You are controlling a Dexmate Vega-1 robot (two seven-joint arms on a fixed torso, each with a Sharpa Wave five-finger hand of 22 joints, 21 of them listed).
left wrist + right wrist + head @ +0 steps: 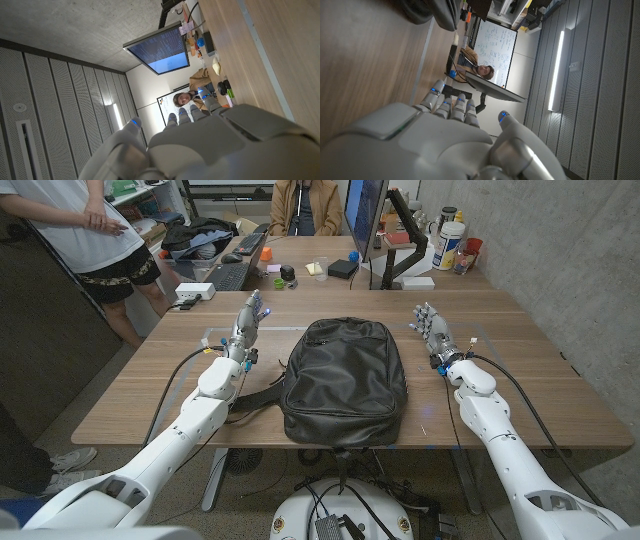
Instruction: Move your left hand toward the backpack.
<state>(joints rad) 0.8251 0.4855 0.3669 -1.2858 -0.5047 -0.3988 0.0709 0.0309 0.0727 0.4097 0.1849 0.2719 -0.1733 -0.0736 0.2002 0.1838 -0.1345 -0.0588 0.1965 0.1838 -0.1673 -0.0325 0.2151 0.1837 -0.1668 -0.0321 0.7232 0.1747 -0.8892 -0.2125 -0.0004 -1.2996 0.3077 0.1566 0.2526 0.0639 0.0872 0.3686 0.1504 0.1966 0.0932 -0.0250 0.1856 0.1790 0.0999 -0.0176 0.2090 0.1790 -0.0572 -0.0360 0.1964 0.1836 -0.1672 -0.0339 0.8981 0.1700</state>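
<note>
A black backpack (344, 380) lies flat in the middle of the wooden table (520, 380), its straps trailing off toward its left side. My left hand (245, 323) is held above the table a short way left of the backpack's far corner, fingers stretched forward, holding nothing. In the left wrist view the back of that hand (210, 145) shows with fingers extended. My right hand (432, 330) is held up on the other side of the backpack, also empty with fingers out; its back (430, 135) shows in the right wrist view, with a dark edge of the backpack (432, 12) beyond it.
At the table's far end stand a monitor (366, 215), a keyboard (228, 275), a white box (194, 292) and small coloured items. One person stands at the far left (95, 240); another sits behind the table (305, 205). Cables run along my left arm.
</note>
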